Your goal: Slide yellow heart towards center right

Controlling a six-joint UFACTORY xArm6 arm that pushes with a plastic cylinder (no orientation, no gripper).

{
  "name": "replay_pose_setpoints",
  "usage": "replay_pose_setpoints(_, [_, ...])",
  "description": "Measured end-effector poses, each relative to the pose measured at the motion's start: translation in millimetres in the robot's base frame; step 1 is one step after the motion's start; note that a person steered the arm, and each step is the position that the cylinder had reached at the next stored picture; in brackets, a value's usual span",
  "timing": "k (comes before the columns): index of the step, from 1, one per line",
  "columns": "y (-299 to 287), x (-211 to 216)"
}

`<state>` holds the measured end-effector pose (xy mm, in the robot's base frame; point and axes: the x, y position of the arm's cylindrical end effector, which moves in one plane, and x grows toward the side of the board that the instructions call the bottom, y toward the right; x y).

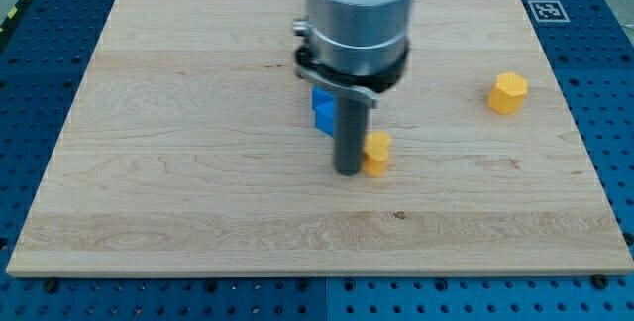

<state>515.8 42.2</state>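
Note:
A small yellow block (pixel 377 153), the yellow heart as far as its shape can be made out, sits near the middle of the wooden board (pixel 178 162). My tip (pixel 348 171) stands right against its left side, touching or nearly touching. A blue block (pixel 323 110) lies just above my tip, partly hidden behind the rod. The arm's grey body covers the board's top middle.
A yellow hexagonal block (pixel 507 93) sits at the view's right, a little above the board's mid height. A black-and-white marker tag (pixel 547 10) is at the top right corner. Blue perforated table surrounds the board.

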Motion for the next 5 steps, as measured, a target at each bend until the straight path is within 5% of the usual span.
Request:
replay_pose_setpoints(2, [61.4,-1.5])
replay_pose_setpoints(5, [67.7,-38.1])
